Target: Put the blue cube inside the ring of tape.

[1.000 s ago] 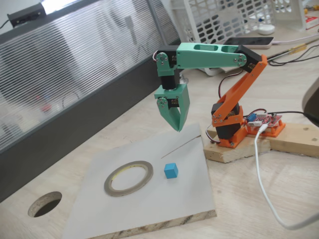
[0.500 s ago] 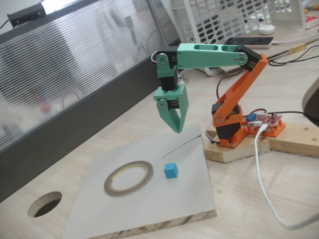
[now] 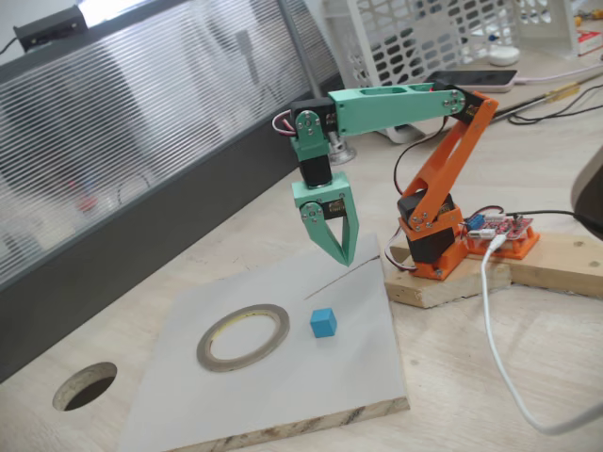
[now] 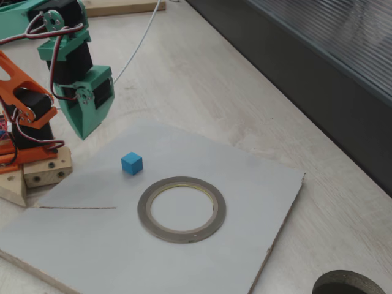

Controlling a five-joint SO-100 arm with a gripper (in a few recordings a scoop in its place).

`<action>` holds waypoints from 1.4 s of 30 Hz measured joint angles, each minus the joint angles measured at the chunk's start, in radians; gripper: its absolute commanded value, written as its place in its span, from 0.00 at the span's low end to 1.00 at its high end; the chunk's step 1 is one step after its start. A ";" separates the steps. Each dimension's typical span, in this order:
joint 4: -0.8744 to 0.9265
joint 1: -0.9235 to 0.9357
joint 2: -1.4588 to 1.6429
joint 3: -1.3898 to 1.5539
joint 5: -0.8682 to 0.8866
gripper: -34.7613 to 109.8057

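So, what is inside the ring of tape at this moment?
Inside the ring of tape only the bare grey board shows in both fixed views. The blue cube sits on the board outside the ring, apart from it. Nothing covers the opening, so none of it is hidden.

You have open air around the gripper [image 3: 343,256], which hangs above the white board [image 3: 283,395] near its far edge, touching nothing. Below it the board is bare down to the blue cube [image 3: 323,322], which stands free on every side. The ring of tape [image 3: 243,336] lies flat just beside the cube, apart from it, with its hollow centre unblocked. At the board's right edge you meet the arm's base [image 3: 429,240] on its wooden block [image 3: 443,285], and a white cable [image 3: 499,348] trails across the table.
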 measured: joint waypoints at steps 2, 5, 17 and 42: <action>0.000 -0.005 0.000 0.000 -0.002 0.24; 0.000 -0.003 -0.040 0.000 -0.002 0.24; -0.008 -0.005 -0.341 -0.152 -0.002 0.24; -0.009 -0.006 -0.577 -0.387 0.000 0.24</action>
